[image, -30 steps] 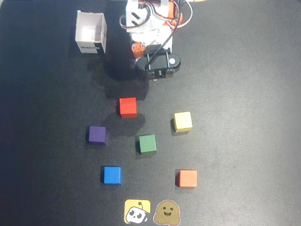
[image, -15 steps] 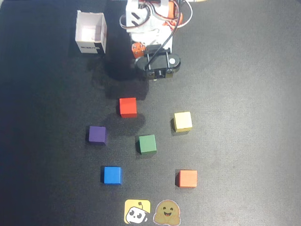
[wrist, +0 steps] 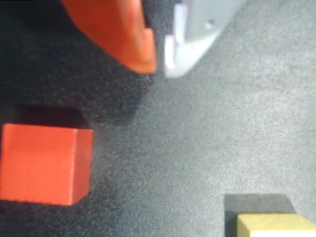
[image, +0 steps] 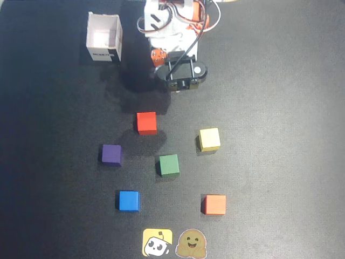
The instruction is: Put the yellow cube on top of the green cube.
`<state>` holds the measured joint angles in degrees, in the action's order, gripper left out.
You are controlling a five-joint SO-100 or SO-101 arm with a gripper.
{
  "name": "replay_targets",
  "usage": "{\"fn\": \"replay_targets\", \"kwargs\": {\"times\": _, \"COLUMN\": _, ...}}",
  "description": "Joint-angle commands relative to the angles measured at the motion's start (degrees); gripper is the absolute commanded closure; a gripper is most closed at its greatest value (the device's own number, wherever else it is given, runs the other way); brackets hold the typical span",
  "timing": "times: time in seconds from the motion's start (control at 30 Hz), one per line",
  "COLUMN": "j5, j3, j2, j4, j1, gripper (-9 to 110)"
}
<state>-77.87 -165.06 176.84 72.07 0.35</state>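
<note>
Overhead view: nothing is seen to have shifted over the last second; the tool (wrist: 159,61) is kept near the arm's base at twelve o'clock, its tips nearly together and empty; the yellow cube (image: 209,138) is left untouched on the tabletop (image: 280,162), apart from the green cube (image: 168,164) at its seven o'clock; the approach is judged not yet begun.

We see even, moderate light overhead, cubes casting soft shadows leftward on the dark mat (image: 280,135). Our wrist view is soft; the fingers (wrist: 123,34) blur most.
</note>
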Motion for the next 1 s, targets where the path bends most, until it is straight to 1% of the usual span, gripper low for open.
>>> {"fn": "replay_targets", "kwargs": {"times": 0.0, "j5": -0.2, "j3": 0.4, "j2": 0.4, "j4": 0.1, "j1": -0.2, "gripper": 101}}
{"fn": "replay_targets", "kwargs": {"times": 0.5, "j5": 0.0, "j3": 0.4, "j2": 0.4, "j4": 0.1, "j1": -0.2, "gripper": 101}}
{"fn": "replay_targets", "kwargs": {"times": 0.53, "j5": -1.2, "j3": 0.4, "j2": 0.4, "j4": -0.2, "j1": -0.2, "gripper": 101}}
{"fn": "replay_targets", "kwargs": {"times": 0.57, "j5": -5.4, "j3": 0.4, "j2": 0.4, "j4": -0.8, "j1": -0.1, "gripper": 101}}
{"fn": "replay_targets", "kwargs": {"times": 0.63, "j5": -5.6, "j3": 0.4, "j2": 0.4, "j4": -1.1, "j1": 0.3, "gripper": 98}}
{"fn": "replay_targets", "kwargs": {"times": 0.77, "j5": -5.1, "j3": 0.4, "j2": 0.4, "j4": -1.9, "j1": -0.7, "gripper": 97}}
{"fn": "replay_targets", "kwargs": {"times": 0.83, "j5": -5.2, "j3": 0.8, "j2": 0.4, "j4": -1.6, "j1": -1.1, "gripper": 95}}
{"fn": "replay_targets", "kwargs": {"times": 0.97, "j5": -8.5, "j3": 2.7, "j2": 0.2, "j4": -0.4, "j1": -3.3, "gripper": 93}}
